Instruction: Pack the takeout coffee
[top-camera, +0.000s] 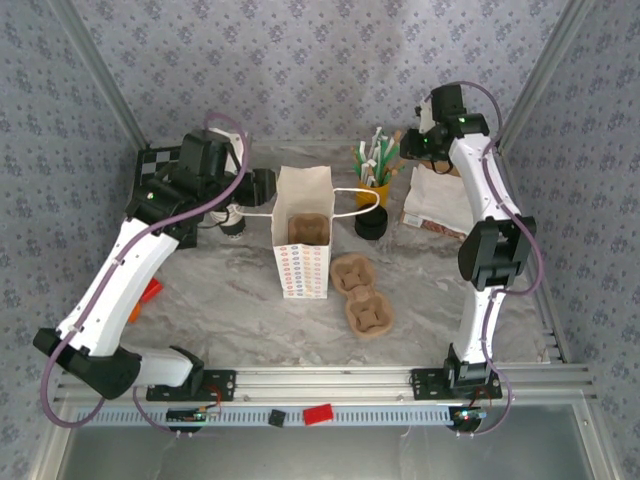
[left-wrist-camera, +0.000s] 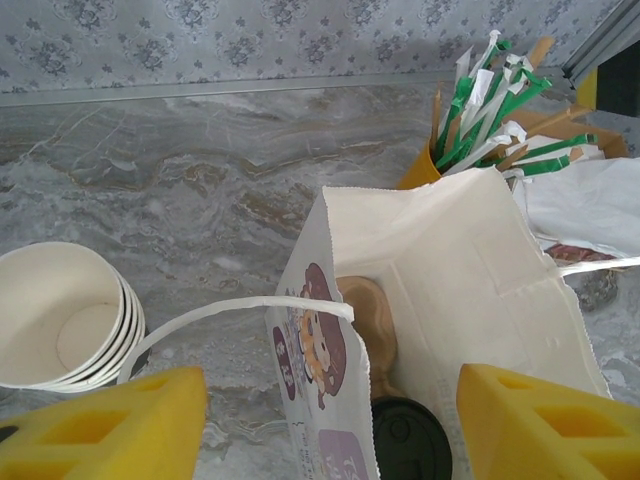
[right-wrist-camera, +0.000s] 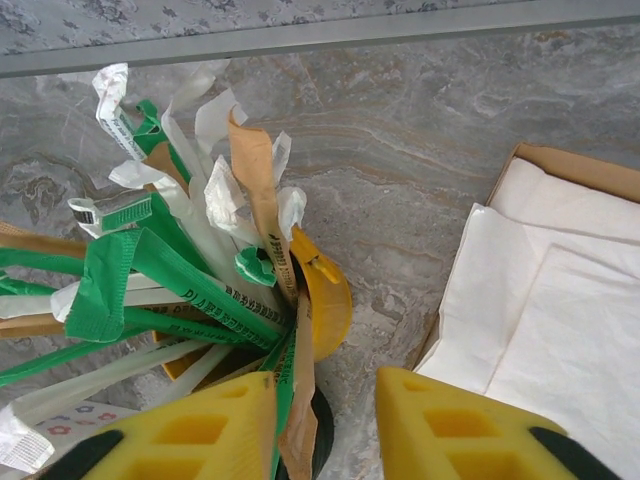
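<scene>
Takeout coffee (top-camera: 372, 224) is nearest you: upright inside the paper bag (top-camera: 302, 265), dark, black lid (left-wrist-camera: 410, 440) on. Farther back, your left gripper (left-wrist-camera: 332, 388) is over the bag's handle (left-wrist-camera: 240, 305), jaws spread wide, gripping nothing. Farthest, your right gripper (right-wrist-camera: 325, 405) is over the yellow cup (right-wrist-camera: 335, 300); jaws narrowly apart, a brown wrapped stick (right-wrist-camera: 258, 190) between them.

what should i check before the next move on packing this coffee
1. paper bag upright, mouth open: ok
2. cardboard carrier sitting inside the bag: ok
3. coffee cup upright inside the bag, black lid on: ok
4. left pincer open, near the bag: ok
5. right pincer at the cup: not ok, jaws apart over the yellow holder of wrapped sticks
6. lid pressed fully down: cannot tell
</scene>
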